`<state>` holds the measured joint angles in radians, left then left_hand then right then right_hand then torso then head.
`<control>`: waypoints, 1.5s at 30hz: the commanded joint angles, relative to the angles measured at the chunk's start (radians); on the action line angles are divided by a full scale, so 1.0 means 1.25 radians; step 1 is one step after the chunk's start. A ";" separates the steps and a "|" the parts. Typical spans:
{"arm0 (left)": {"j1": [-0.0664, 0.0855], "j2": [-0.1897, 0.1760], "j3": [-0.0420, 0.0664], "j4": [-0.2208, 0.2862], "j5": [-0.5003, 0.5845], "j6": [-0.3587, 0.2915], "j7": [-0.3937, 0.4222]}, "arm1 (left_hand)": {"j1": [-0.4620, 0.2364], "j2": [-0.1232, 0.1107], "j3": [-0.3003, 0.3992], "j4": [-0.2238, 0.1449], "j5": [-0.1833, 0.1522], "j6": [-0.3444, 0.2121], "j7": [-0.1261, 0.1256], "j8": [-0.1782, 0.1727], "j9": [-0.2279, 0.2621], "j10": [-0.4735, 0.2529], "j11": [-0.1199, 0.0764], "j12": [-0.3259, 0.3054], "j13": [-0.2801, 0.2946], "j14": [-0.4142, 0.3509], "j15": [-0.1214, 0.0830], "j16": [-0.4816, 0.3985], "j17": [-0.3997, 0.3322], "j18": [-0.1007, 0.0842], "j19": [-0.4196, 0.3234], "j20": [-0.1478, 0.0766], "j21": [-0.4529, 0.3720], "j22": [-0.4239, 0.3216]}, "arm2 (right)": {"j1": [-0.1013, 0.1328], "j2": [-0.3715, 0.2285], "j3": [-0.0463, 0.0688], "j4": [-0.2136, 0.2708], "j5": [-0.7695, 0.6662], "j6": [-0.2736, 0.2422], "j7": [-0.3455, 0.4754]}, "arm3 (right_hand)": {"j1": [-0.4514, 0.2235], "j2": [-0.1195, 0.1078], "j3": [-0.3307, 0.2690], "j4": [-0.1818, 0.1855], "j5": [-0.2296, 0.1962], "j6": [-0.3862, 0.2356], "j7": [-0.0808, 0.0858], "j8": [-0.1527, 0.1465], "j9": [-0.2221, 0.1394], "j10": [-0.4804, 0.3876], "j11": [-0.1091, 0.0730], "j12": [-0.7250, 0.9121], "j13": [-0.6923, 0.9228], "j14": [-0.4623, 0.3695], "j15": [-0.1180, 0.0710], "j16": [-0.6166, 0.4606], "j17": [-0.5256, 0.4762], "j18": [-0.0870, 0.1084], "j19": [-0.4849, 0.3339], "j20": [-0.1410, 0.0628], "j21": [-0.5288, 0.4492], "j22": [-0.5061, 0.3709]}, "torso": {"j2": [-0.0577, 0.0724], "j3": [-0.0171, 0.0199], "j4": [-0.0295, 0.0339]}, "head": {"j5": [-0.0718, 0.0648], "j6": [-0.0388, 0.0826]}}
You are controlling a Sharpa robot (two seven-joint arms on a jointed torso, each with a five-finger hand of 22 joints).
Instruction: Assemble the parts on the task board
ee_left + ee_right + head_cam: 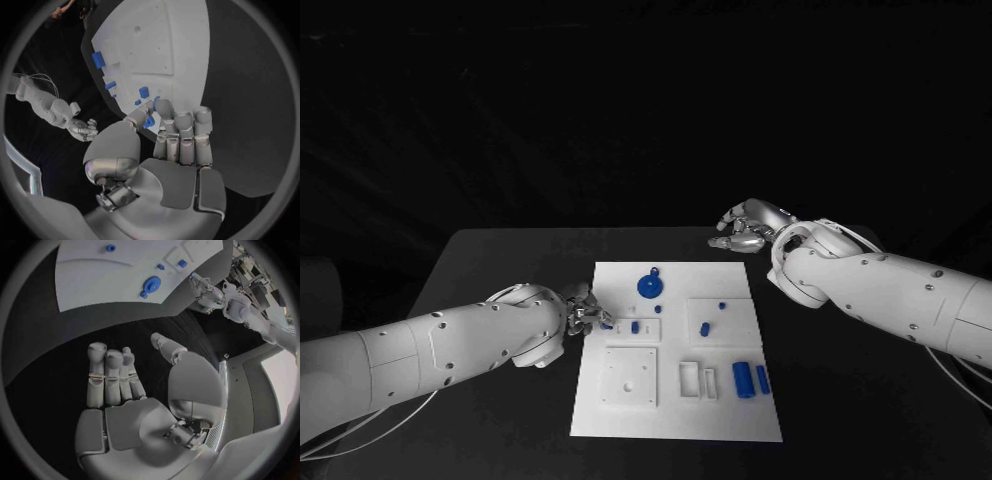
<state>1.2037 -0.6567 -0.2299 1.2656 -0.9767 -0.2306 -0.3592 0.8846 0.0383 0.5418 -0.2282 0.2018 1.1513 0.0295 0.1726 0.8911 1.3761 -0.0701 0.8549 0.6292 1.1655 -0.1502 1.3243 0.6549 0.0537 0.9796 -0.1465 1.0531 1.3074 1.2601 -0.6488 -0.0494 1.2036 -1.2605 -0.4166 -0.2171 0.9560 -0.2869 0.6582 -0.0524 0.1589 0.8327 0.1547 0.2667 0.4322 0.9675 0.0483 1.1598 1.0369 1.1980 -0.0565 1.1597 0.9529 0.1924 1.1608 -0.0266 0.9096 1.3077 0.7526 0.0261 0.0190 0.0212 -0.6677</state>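
The white task board point(625, 420) lies in the middle of the black table. My left hand point(578, 313) is at the board's left edge, where thumb and a finger pinch a small blue part point(149, 122), also seen as the small blue part point(606, 325). My right hand point(747, 228) hovers over bare table past the board's far right corner, with its fingers point(112, 375) stretched out, the thumb apart and nothing in it. On the board lie a round blue disc point(651, 286), two blue blocks point(743, 380) and several small blue pieces point(705, 327).
Square and slot recesses point(630, 376) mark the board's near half. In the right wrist view the round blue disc point(151, 285) lies near the board's edge point(125, 275), with my left hand point(209, 292) beyond. Black table surrounds the board.
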 commanded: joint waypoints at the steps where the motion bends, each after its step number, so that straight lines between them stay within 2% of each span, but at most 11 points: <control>1: -0.005 0.010 0.001 -0.009 -0.026 -0.027 0.011 | 0.007 0.003 0.003 -0.001 0.004 0.028 -0.025 0.144 0.106 0.036 -0.029 0.004 0.001 0.032 -0.036 0.004 0.001 0.008 0.003 -0.090 0.003 0.016 | 0.000 0.000 0.000 0.001 -0.002 0.009 0.006 | -0.003 0.008 -0.002 0.003 0.004 0.000 0.005 0.002 -0.001 -0.008 0.000 0.005 -0.001 -0.002 -0.004 0.005 -0.001 0.056 0.000 -0.007 -0.005 0.015 | 0.001 0.0000 -0.0002 | -0.002 0.000; 6: -0.014 0.021 0.001 -0.017 -0.046 -0.034 0.016 | 0.005 0.003 0.003 0.001 0.004 0.027 -0.025 0.145 0.108 0.035 -0.029 0.005 0.002 0.032 -0.037 0.004 0.001 0.008 0.003 -0.090 0.003 0.015 | 0.000 0.001 0.000 0.000 -0.001 0.010 0.007 | -0.003 0.007 -0.001 0.003 0.007 0.000 0.005 0.002 -0.001 -0.008 0.000 0.005 -0.002 -0.002 -0.004 0.005 -0.001 0.056 0.000 -0.007 -0.006 0.015 | 0.001 0.0003 -0.0007 | -0.003 0.000; 20: -0.016 0.041 0.002 -0.041 -0.061 -0.018 0.017 | 0.003 0.002 0.003 0.003 0.003 0.026 -0.025 0.146 0.109 0.034 -0.029 0.006 0.002 0.031 -0.038 0.004 0.002 0.009 0.003 -0.091 0.003 0.015 | -0.001 0.001 0.000 -0.001 0.002 0.017 0.011 | -0.003 0.008 0.000 0.003 0.012 -0.001 0.005 0.002 -0.001 -0.008 0.000 0.006 -0.003 -0.002 -0.004 0.005 -0.002 0.056 0.000 -0.007 -0.006 0.015 | 0.000 0.0007 0.0000 | -0.006 -0.002; 45: -0.035 0.069 0.002 -0.076 -0.099 0.006 0.018 | 0.004 0.000 0.005 0.003 0.002 0.026 -0.026 0.152 0.112 0.034 -0.030 0.011 0.005 0.030 -0.039 0.006 0.004 0.010 0.003 -0.092 0.005 0.015 | -0.001 0.002 0.000 0.000 0.002 0.017 0.011 | -0.002 0.009 0.001 0.003 0.013 -0.001 0.005 0.002 -0.001 -0.009 0.000 0.007 -0.004 -0.002 -0.004 0.005 -0.002 0.056 0.000 -0.007 -0.006 0.015 | 0.000 0.0011 -0.0007 | -0.010 -0.006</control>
<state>1.1640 -0.5726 -0.2257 1.1736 -1.0806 -0.2446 -0.3426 0.8801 0.0325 0.5418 -0.2238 0.1983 1.1538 0.0224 0.2160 0.8940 1.3815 -0.0757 0.8634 0.6340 1.1701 -0.1526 1.3257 0.6588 0.0537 0.9794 -0.1464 1.0531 1.3077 1.2596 -0.6466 -0.0494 1.2024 -1.2553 -0.4068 -0.2121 0.9520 -0.2828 0.6582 -0.0524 0.1705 0.8312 0.1562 0.2667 0.4315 0.9612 0.0495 1.1643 1.0330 1.1980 -0.0564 1.1597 0.9512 0.1924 1.1633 -0.0286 0.9058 1.3074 0.7525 0.0272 0.0186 0.0093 -0.6749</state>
